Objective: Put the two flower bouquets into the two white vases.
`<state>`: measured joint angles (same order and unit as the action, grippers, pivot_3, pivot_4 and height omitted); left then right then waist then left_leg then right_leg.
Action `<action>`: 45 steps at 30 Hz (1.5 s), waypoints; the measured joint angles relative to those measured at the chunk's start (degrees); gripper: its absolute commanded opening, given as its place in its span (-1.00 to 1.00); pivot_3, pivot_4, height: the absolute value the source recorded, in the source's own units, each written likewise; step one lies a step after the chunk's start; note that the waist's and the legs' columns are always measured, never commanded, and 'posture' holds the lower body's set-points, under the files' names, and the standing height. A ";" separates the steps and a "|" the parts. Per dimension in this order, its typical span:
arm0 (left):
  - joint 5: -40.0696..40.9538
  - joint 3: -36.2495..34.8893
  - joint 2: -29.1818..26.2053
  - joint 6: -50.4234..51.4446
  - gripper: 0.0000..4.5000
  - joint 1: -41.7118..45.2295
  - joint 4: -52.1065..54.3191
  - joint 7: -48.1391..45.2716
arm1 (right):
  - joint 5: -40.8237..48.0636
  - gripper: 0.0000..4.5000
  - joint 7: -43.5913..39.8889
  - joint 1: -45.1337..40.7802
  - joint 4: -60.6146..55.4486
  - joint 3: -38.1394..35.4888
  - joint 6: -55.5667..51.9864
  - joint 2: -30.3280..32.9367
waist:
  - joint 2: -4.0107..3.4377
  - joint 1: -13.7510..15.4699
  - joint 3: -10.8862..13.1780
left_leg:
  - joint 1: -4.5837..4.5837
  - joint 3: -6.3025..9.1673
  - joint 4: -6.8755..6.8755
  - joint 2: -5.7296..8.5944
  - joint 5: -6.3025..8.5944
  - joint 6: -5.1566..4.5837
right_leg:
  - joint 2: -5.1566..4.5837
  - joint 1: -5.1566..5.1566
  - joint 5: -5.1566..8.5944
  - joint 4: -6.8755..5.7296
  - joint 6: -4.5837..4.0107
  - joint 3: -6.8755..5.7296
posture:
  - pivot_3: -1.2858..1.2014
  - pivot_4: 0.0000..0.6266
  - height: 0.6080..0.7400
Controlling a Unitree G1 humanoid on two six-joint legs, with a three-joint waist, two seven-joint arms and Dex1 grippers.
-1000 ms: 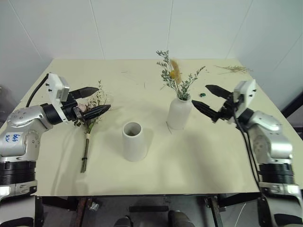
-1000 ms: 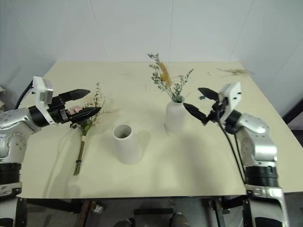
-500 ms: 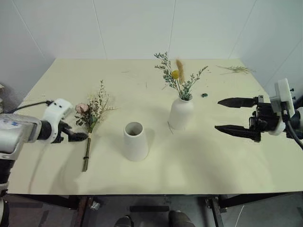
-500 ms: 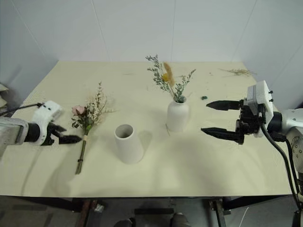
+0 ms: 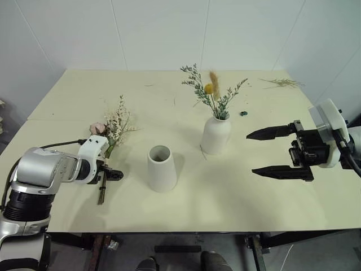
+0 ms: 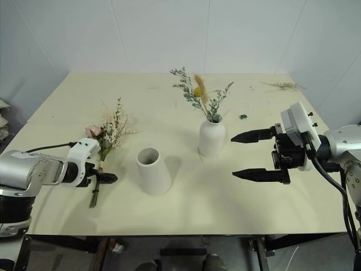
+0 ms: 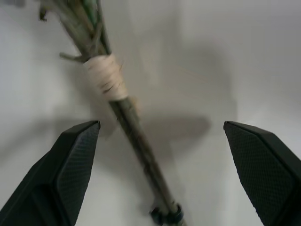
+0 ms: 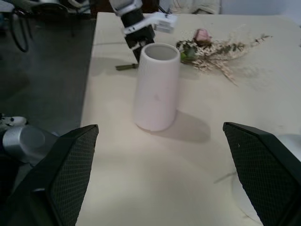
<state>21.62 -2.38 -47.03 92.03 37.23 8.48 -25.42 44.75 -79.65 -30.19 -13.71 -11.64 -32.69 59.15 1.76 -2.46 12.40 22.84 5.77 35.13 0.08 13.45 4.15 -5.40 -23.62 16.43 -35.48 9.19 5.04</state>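
My left gripper (image 7: 160,155) points downward with jaws spread wide, while my right gripper (image 5: 279,152) reaches leftward, also wide apart.

Rounded, glossy silver-grey shells along the left arm (image 5: 40,169), with a black ribbed band (image 5: 22,205) below the shoulder segment. Same silver-grey casing on the right arm (image 6: 345,138). White boxy housing (image 5: 96,148) at the left wrist, and a matching white block (image 5: 328,118) at the right wrist above dark mechanical parts. Thin black cable (image 5: 61,144) looped over the left forearm; another black cable (image 6: 337,191) trailing down beside the right arm. Left gripper (image 7: 161,125) and right gripper (image 5: 251,154) each built of two long, black, tapering fingers (image 8: 70,162), pointed at the tips, with a fine cross-hatched texture on the inner faces.
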 measured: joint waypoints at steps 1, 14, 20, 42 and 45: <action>-0.24 0.04 0.07 -0.21 0.74 -0.16 -0.03 0.63 | 0.89 1.00 0.00 0.04 -0.67 -0.02 -0.42 -0.01 | 0.00 0.05 0.00 | -0.01 0.00 0.01 0.00 0.00 0.01 | 0.00 0.00 0.00 -0.01 -0.01 0.00 | 0.03 -0.52 1.00; -1.63 -1.21 -0.97 -6.09 -0.99 -1.65 -4.37 1.95 | 1.58 1.00 0.23 1.90 -1.69 -0.13 1.35 -0.95 | -0.02 0.42 -0.01 | -0.07 -0.01 0.01 0.00 0.01 0.03 | 0.00 0.04 0.00 0.00 -0.01 0.00 | 0.03 -0.52 1.00; -1.84 -4.63 2.10 -12.01 -0.99 -1.20 -9.68 2.71 | 1.29 1.00 1.94 2.19 -1.63 -0.64 1.79 -1.92 | -0.02 0.75 -0.02 | -0.38 -0.04 0.01 0.00 -0.06 0.08 | 0.00 0.29 -0.01 -0.03 -0.09 0.00 | 0.03 -0.52 1.00; 32.19 -25.71 14.29 -43.27 -0.99 5.25 -11.08 -22.32 | 10.61 1.00 17.63 4.22 -12.44 -3.51 -1.21 -9.28 | 0.08 0.93 -0.03 | 0.19 -0.01 0.13 -0.01 -0.07 0.06 | -0.02 -0.02 -0.27 0.18 0.08 -0.03 | 0.03 -0.52 1.00; 35.31 -25.50 14.69 -41.95 -0.99 6.47 -10.77 -22.14 | 11.97 1.00 19.11 4.34 -13.00 -3.52 -1.77 -9.38 | 0.09 0.93 -0.03 | 0.19 0.00 0.22 0.00 -0.07 0.06 | -0.02 0.02 -0.29 0.18 0.10 -0.03 | 0.03 -0.52 1.00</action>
<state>56.93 -27.88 -32.34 50.09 43.70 -2.29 -47.56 56.72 -60.54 -25.85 -26.71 -15.16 -34.46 49.77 1.85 -1.54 12.37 23.03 5.77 35.35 0.08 13.37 4.21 -5.42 -23.60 16.15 -35.30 9.29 5.01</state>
